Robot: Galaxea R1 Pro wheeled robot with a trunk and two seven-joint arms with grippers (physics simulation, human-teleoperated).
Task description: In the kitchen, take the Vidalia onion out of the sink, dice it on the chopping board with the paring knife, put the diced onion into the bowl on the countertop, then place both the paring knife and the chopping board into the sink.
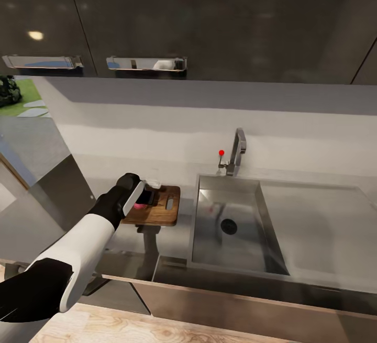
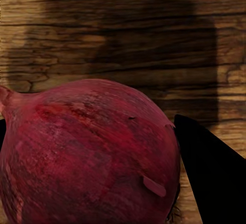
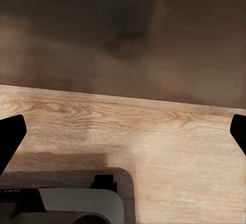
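left gripper (image 1: 148, 196) is down over the chopping board (image 1: 162, 212), jaws clamped on the vidalia onion (image 2: 87, 152). in the left wrist view the onion sits between the two dark fingers (image 2: 210, 178) with wood grain right behind it, so it's at or just above the board surface; can't tell if it's actually touching. in the head view only a pink sliver of it shows under the wrist, toward the board's left end.

board lies on the worktop (image 1: 173, 238) just left of the sink (image 1: 230, 228), small slot toward the sink side. sink basin looks bare apart from the drain. something white peeks out behind the gripper at the board's far edge, possibly the bowl, too hidden to say. can't pick out the paring knife.

right gripper (image 3: 123, 131) has its jaws apart and points down at the wood floor (image 3: 128, 126), idle.

risks, my read:
- onion is round. if the jaws part while it's off the surface it rolls, and the sink edge is close.
- it sits near the board's left edge, so a roll that way drops it onto the worktop.
- lifting out with a finger dragging could nudge the onion or shift the board.
- knife location unknown from here, so the next reach needs a look first.
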